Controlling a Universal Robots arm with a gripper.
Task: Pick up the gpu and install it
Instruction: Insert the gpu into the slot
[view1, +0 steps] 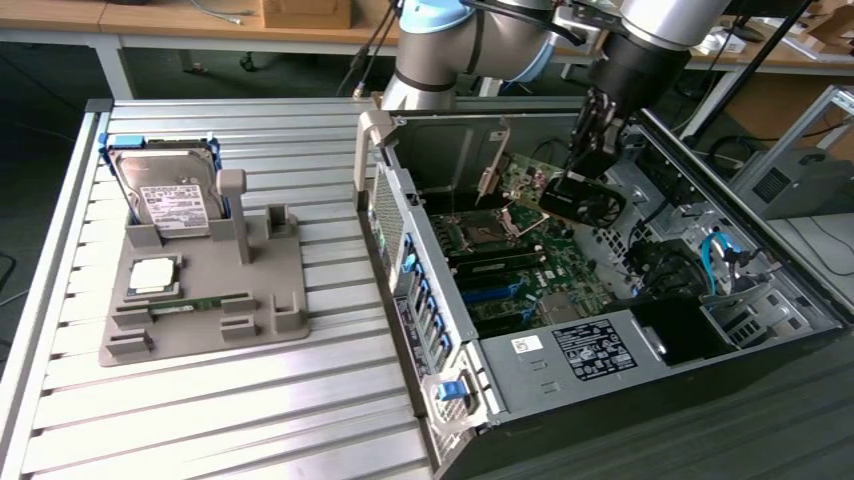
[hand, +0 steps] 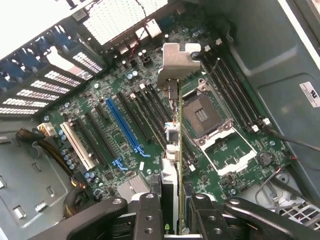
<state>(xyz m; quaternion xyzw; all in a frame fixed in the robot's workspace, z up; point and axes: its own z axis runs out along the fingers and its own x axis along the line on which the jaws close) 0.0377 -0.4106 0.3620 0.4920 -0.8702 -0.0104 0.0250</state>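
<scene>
My gripper (view1: 589, 158) is shut on the gpu (view1: 577, 199), holding it inside the open computer case (view1: 441, 300) above the motherboard (view1: 534, 285). In the exterior view the card hangs tilted, with a green board and a black fan face. In the wrist view the gpu (hand: 172, 135) appears edge-on as a narrow strip between my fingers (hand: 149, 212). Its silver bracket (hand: 178, 59) is at the far end. The card hovers over the black expansion slots, between the blue slot (hand: 122, 127) and the empty CPU socket (hand: 205, 115).
On the exterior view's left, a grey fixture (view1: 274, 320) on the slatted metal table (view1: 200, 420) holds a silver hard drive (view1: 167, 195), a CPU chip (view1: 152, 275) and a green memory stick (view1: 200, 303). The case walls, cables (view1: 721, 255) and power supply (view1: 594, 350) crowd the card.
</scene>
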